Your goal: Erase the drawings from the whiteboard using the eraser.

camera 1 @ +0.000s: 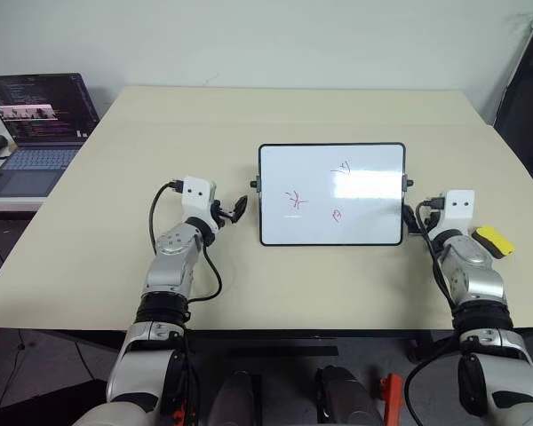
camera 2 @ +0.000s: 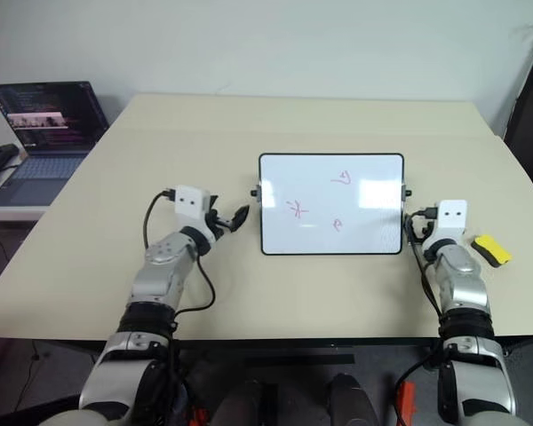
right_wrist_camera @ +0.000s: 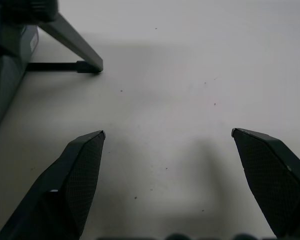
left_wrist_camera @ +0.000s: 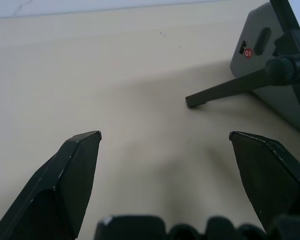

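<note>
Whiteboard (camera 1: 330, 193) bears 3 pink drawings (camera 1: 296, 201).

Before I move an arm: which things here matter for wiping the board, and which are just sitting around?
For the job:
- whiteboard
- drawings, three pink scribbles on it
- eraser, on the table beside the right arm
- right pincer, open and empty
- left pincer, open and empty

Just lying about:
- laptop, on a side desk
- table itself
</note>
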You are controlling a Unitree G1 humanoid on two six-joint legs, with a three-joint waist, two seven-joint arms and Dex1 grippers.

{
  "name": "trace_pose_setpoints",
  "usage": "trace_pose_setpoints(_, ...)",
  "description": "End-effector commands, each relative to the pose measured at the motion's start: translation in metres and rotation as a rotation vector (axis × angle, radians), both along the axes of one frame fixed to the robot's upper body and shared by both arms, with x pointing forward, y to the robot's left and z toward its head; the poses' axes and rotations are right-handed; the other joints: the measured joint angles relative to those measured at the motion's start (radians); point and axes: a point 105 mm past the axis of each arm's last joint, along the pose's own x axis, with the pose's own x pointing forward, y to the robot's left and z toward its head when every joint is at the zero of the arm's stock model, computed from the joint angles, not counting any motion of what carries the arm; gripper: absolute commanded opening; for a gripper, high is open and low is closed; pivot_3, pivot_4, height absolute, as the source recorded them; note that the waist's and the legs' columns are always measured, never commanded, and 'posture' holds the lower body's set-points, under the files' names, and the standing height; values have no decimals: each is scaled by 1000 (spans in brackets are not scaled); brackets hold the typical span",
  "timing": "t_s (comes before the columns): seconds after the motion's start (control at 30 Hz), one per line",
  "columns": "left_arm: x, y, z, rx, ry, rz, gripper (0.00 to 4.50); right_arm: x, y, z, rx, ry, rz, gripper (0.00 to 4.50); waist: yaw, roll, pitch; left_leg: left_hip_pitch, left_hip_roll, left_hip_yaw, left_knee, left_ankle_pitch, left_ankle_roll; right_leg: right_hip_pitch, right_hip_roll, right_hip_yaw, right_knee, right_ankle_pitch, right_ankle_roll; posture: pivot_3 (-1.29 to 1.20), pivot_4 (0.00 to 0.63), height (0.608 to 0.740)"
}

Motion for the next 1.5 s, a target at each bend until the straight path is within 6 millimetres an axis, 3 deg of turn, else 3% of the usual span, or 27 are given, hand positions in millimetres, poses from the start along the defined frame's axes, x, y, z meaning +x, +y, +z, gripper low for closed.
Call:
trace_pose_setpoints(0.03, 2, 2, 17, 9, -59, -3, 4500, 5, 3, 19, -16, -58, 11, 4454, 0, 0, 0, 0, 0, 0, 0, 0, 0, 0, 0, 0, 0, 0, 0, 0, 150, 740)
trace_pose_setpoints(0.13, 2, 5, 20, 15, -80, 24, 4500, 5, 5, 20, -21, -59, 25, 4454, 0, 0, 0, -1, 0, 0, 0, 0, 0, -1, 0, 0, 0, 0, 0, 0, 150, 740)
trace_pose_setpoints(0.27, 1, 16, 51, -12, -160, -11, 4500, 2, 1, 36, -10, -90, 52, 4454, -2, 0, 0, -2, 0, 0, 0, 0, 0, -2, 0, 0, 1, 0, 0, 0, 150, 740)
trace_pose_setpoints(0.43, -19, 46, 69, 70, -160, -139, 4500, -9, -12, 45, -10, -81, 72, 4454, -6, 0, 0, -3, 0, 0, 0, 0, 0, -4, 0, 0, 1, 0, 0, 0, 150, 740)
trace_pose_setpoints(0.5, -35, 44, 82, 60, -147, -274, 4500, -14, -15, 47, -12, -73, 100, 4454, -6, 0, 0, -3, 1, 0, 0, 0, 0, -4, 0, 0, 0, 0, 0, 0, 150, 740)
trace_pose_setpoints(0.7, -85, -17, 105, 79, -84, -731, 4500, -20, -28, 46, -2, -41, 110, 4454, 3, 0, 0, -4, 0, -1, 1, 0, 0, -4, 0, -1, 0, 0, 0, 0, 150, 740)
trace_pose_setpoints(0.83, -84, -77, 109, 68, -110, -852, 4500, -22, -38, 47, -9, -38, 110, 4454, 17, 0, 0, -5, 0, -1, 3, 0, 0, -2, 0, -1, 0, 0, 2, 0, 150, 740)
trace_pose_setpoints(0.97, -75, -131, 96, 61, -113, -924, 4500, -25, -51, 51, -14, -42, 88, 4454, 19, 0, 0, -5, -1, -1, 3, 0, 0, -3, 0, -1, -1, 1, 1, 0, 150, 740)
trace_pose_setpoints(1.1, -82, -183, 89, 4, -108, -1046, 4500, -32, -79, 61, -32, -20, 88, 4454, 16, 0, 0, -6, -1, 0, 2, 0, 0, -4, 0, 0, -1, 0, 1, 0, 150, 740)
trace_pose_setpoints(1.23, -67, -209, 82, 21, -133, -962, 4500, -42, -98, 58, -41, 60, 133, 4454, 14, 0, 0, -6, -1, 0, 2, 0, 0, -4, 0, 0, -1, 0, 1, 0, 150, 740)
trace_pose_setpoints(1.37, -74, -226, 82, -10, -141, -998, 4500, -48, -112, 50, -82, 154, 162, 4454, 4, 1, 0, -5, -1, 1, 2, 0, 0, -3, 0, 1, -1, -2, 5, 0, 150, 740)
trace_pose_setpoints(1.5, -83, -229, 81, -14, -133, -1046, 4500, -49, -120, 53, -59, 191, 189, 4454, -7, 2, -1, -5, -1, 1, 2, 0, 0, -3, 0, 1, -1, -1, 5, 0, 150, 740)
